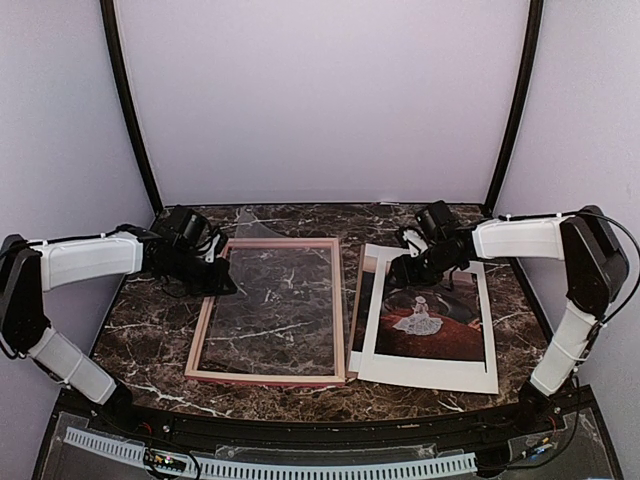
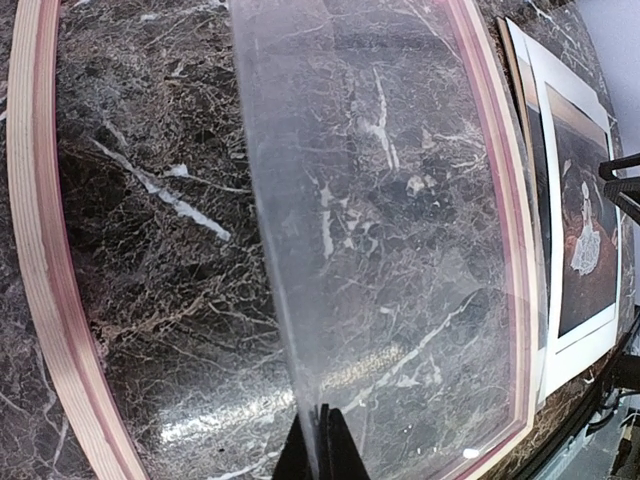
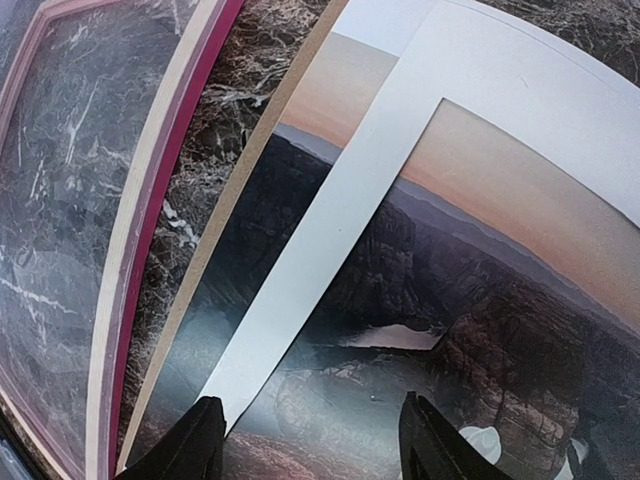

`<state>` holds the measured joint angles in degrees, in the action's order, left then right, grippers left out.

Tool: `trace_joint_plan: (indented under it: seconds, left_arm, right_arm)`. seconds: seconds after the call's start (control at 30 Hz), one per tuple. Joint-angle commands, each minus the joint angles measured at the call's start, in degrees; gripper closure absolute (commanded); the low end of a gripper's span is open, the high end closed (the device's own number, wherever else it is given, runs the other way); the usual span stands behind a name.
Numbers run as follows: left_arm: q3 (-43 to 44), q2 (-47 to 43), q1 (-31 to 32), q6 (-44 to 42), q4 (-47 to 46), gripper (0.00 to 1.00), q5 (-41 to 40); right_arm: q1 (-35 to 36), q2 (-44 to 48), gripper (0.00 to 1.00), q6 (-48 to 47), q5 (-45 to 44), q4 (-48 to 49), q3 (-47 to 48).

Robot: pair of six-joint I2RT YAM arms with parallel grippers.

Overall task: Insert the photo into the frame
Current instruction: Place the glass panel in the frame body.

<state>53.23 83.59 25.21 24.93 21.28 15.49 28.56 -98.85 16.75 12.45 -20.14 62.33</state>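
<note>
Arm bases [image 1: 118,398] are bolted at the near edge of the marble table [image 1: 150,325].

Left side: the left gripper [image 2: 322,440] reaches in over the frame's left rail. Its fingers are pressed together on the edge of a clear pane [image 2: 380,200]. The pane is held tilted above the frame [image 1: 265,378], and in the top view one corner shows past the far rail. Cannot tell whether the pane's opposite side touches the frame. The frame lies flat on the table, left of centre, and marble shows through its opening.

Centre-right: the photo [image 1: 430,320] lies flat on the table just beside the frame's right rail, outside the frame. A white mat [image 1: 430,378] lies on top of it, skewed, so a strip of the print sticks out along the mat's left side. The white-dressed figure shows through the mat window.

Right side: the right gripper [image 3: 308,400] is over the far-left part of the photo, fingers apart, gripping nothing. One finger is over the mat's left strip, the other over the print inside the window. Cannot tell whether they touch the paper.
</note>
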Motion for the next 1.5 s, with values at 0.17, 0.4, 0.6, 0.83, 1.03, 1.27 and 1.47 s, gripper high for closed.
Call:
trace_joint_plan:
  seconds: [0.17, 0.4, 0.6, 0.83, 1.03, 1.27, 1.47]
  left_arm:
    - [3.0, 1.5, -0.6, -3.2, 3.2, 1.00, -1.6]
    - [3.6, 2.2, -0.6, -3.6, 3.7, 1.00, -2.2]
    - [3.6, 1.8, -0.6, -3.6, 4.4, 1.00, -3.2]
    - [3.3, 1.3, -0.7, -3.0, 4.8, 1.00, -4.0]
    - [2.3, 0.2, -0.7, -1.6, 4.2, 1.00, -4.1]
    - [1.1, -0.6, -0.7, -0.5, 3.6, 1.00, -4.3]
    - [0.0, -1.3, -0.7, -0.1, 3.8, 1.00, -4.7]
  right_arm:
    - [-0.2, 1.4, 0.28, -1.4, 0.8, 2.0, -2.0]
    - [-0.2, 1.4, 0.23, -1.5, 0.9, 2.2, -2.3]
    - [-0.1, 1.6, 0.18, -1.6, 1.0, 2.3, -2.3]
    - [-0.1, 1.9, 0.01, -1.7, 0.9, 2.2, -2.4]
    - [-0.1, 1.9, 0.01, -1.7, 0.6, 2.2, -2.2]
    - [-0.1, 1.7, 0.01, -1.8, 0.4, 2.0, -1.9]
    - [-0.1, 1.6, 0.01, -1.7, 0.5, 1.9, -2.1]
